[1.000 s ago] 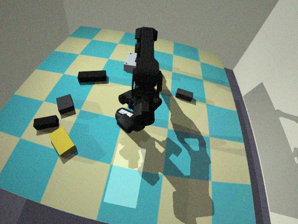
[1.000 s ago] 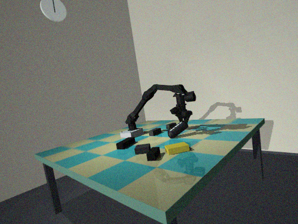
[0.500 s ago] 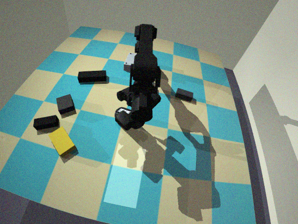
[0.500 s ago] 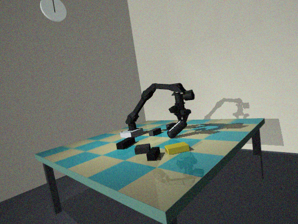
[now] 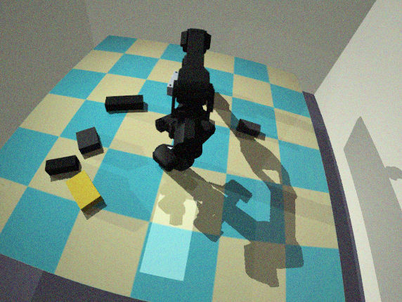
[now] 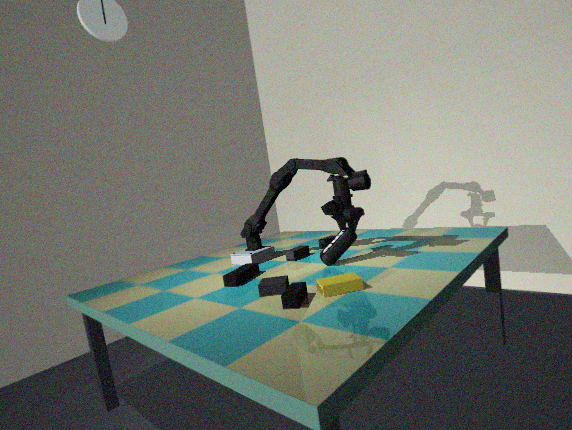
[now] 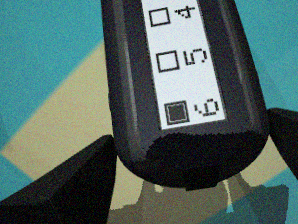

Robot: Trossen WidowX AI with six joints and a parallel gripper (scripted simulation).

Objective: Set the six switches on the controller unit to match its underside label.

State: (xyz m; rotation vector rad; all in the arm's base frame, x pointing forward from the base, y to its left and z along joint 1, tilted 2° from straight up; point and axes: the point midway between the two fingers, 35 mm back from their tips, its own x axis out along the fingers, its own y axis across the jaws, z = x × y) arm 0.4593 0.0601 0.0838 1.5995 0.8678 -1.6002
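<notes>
Tool [image 5: 186, 135] [image 6: 346, 222] [image 7: 189, 131] clamped on the dark grey controller unit [image 5: 164, 157] [image 6: 340, 248] [image 7: 245, 95], one finger against each long side in the wrist view. The unit is held out over the checkered surface [image 5: 102, 246] [image 6: 270, 350] [image 7: 60, 115], steeply tilted in the exterior view, its lower end close to the surface; whether that end touches cannot be told.

Its body is long and very dark, with smooth, rounded long edges that catch a soft shine and a broadly rounded end bearing a small black block-like piece. The underside faces the wrist camera. Down its middle runs a white label [image 7: 186, 85] with crisp black print, the numerals lying sideways beside their squares. Squares 4 [image 7: 159, 17] and 5 [image 7: 167, 61] are empty outlines; square 6 [image 7: 177, 112], nearest the rounded end, is filled dark. The rest of the row runs out of view. The rocker switches are hidden, so their settings cannot be read.

A yellow block [image 5: 83, 189] [image 6: 341, 284] lies on the surface, apart from the unit.
</notes>
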